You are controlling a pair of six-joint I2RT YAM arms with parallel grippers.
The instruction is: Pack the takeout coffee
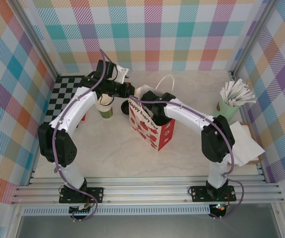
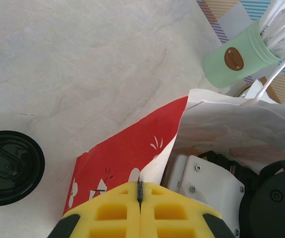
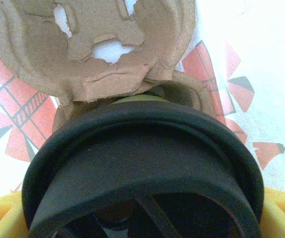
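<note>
A red-and-white paper bag (image 1: pixel 151 124) stands open mid-table. My left gripper (image 2: pixel 140 191) is shut on the bag's near rim (image 2: pixel 157 158), pinching the paper between its yellow fingers. My right gripper (image 3: pixel 142 220) reaches down inside the bag. It holds the takeout coffee (image 3: pixel 142 163), whose black lid looms large between the yellow fingers (image 3: pixel 1 213). A sliver of the cup's green band (image 3: pixel 137 99) shows beyond the lid. Just past it lies a brown pulp cup carrier (image 3: pixel 97 44) on the bag's floor. From above, the right wrist (image 1: pixel 154 101) sinks into the bag's mouth.
Another round black lid (image 2: pixel 11 166) sits on the table left of the bag. A lidless stack of cream-and-green cups (image 1: pixel 104 106) stands beside it. The mint cup of white sticks (image 1: pixel 230 106) and white napkins (image 1: pixel 244 141) are at the right. A checkered mat (image 1: pixel 65 91) lies far left.
</note>
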